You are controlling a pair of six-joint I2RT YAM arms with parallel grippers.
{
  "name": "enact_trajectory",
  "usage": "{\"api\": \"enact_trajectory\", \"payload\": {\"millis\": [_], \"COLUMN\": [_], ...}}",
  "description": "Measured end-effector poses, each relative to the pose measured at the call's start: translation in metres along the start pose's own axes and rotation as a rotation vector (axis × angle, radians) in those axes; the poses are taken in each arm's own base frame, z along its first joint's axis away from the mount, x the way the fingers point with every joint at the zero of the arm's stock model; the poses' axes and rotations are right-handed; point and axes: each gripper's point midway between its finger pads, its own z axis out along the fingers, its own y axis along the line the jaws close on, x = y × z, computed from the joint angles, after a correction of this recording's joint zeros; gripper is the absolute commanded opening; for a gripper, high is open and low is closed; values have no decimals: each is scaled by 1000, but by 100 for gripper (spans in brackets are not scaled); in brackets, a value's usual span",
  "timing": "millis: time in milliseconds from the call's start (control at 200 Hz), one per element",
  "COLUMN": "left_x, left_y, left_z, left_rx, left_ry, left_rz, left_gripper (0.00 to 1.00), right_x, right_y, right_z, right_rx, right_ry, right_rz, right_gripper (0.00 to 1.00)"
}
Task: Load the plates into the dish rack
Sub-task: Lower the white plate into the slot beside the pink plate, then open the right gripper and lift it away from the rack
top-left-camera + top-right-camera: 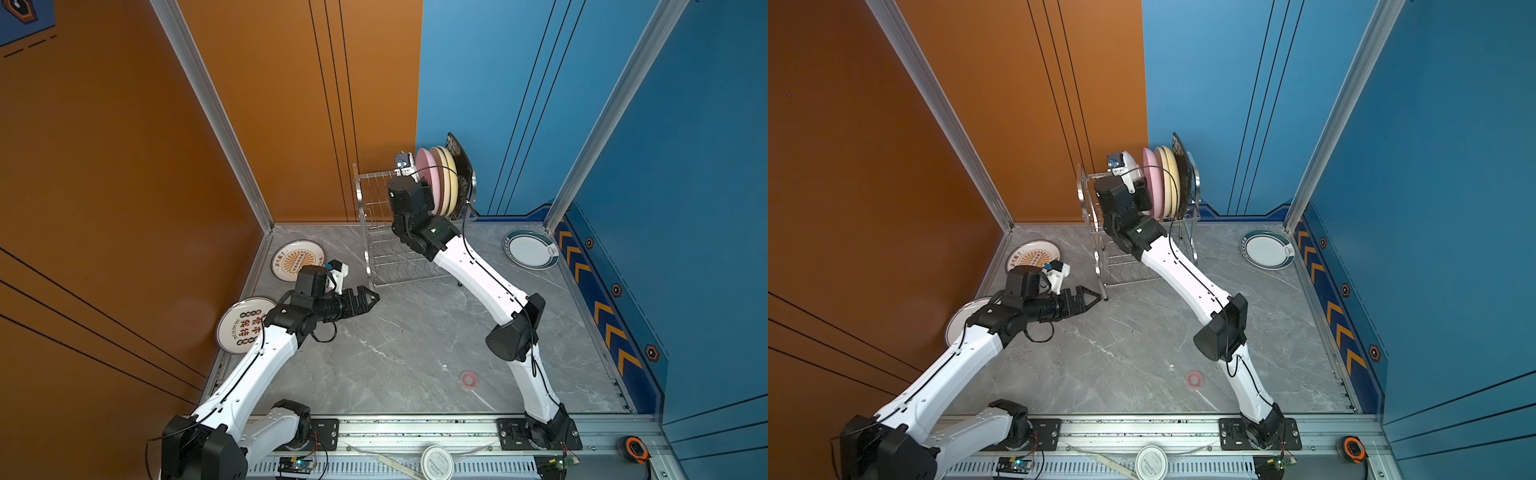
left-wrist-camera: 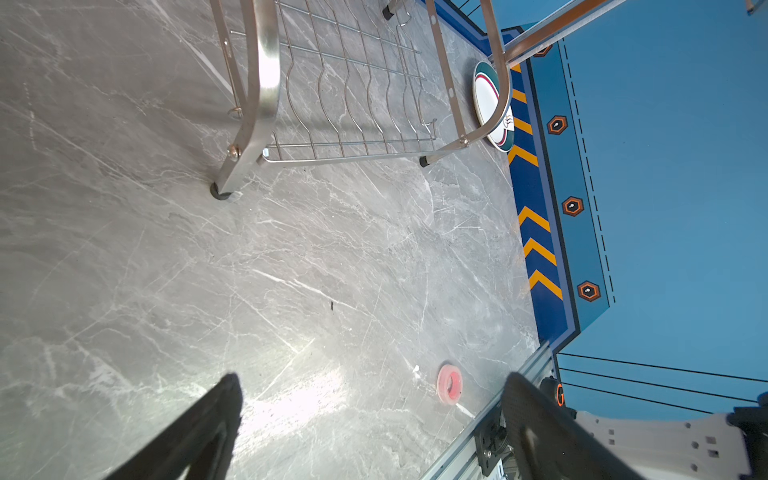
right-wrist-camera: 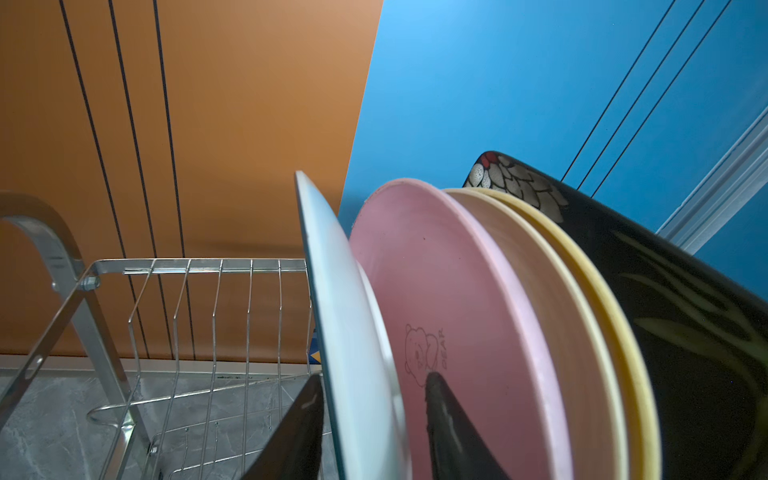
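print plate: flat on desk at far left, by orange wall, partly under left arm.
second print plate: flat on desk further back, near back-left corner, near edge hidden behind left wrist.
left end effector: released, jaws wide apart, grasping nothing; low over desk, tips pointed at front left leg of dish rack, near it but apart.
dish rack: upright at back of desk, about the middle; plates standing only in right part of upper tier.
right end effector: raised to upper tier, released; fingers astride white teal-rimmed plate, one just beside its face, the other clear of its back.
white teal-rimmed plate: on edge between prongs of upper tier, just left of pink plate.
pink plate: on edge in upper tier, followed rightward by two cream-yellow plates and black floral plate at right end.
pink tape ring: flat on desk toward front, well apart from dish rack.
second teal-rimmed plate: flat on desk near back-right corner, by blue wall.
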Motion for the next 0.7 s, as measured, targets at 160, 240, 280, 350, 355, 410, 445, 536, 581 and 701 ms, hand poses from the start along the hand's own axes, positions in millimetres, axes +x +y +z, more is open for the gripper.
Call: {"api": "enact_trajectory", "payload": {"millis": [160, 240, 280, 350, 355, 410, 445, 536, 581, 701], "left_x": [0, 0, 0, -1, -1, -1, -1, -2, -3, -4], "left_y": [0, 0, 0, 0, 0, 0, 0, 0, 1, 2], "left_z": [0, 0, 0, 0, 0, 0, 0, 0, 0, 1], "left_rx": [-1, -2, -3, -2, -2, -2, -2, -5, -8, -17], "left_ry": [-1, -2, -2, -3, -3, -4, -4, -7, -8, -9], "left_rz": [0, 0, 0, 1, 1, 1, 2, 2, 2, 0], "left_gripper": [98, 98, 98, 98, 98, 98, 98, 98, 98, 98], "right_x": [-15, -24, -28, -35, -36, -41, -44, -54, -58, -64], "right_y": [-8, -14, -17, -21, -22, -25, -28, -37, -42, -59], "right_z": [-11, -18, -21, -27, -27, -34, -39, -53, -60, -77], "right_rx": [-7, -9, -10, -15, -15, -23, -30, -48, -61, -92], "right_ry": [-21, -33, -38, -49, -50, -56, -58, -67, -70, -67], "right_rz": [15, 31, 37, 51, 52, 59, 63, 86, 101, 146], "right_gripper": [46, 47, 49, 50, 51, 52, 53, 55, 56, 58]}}
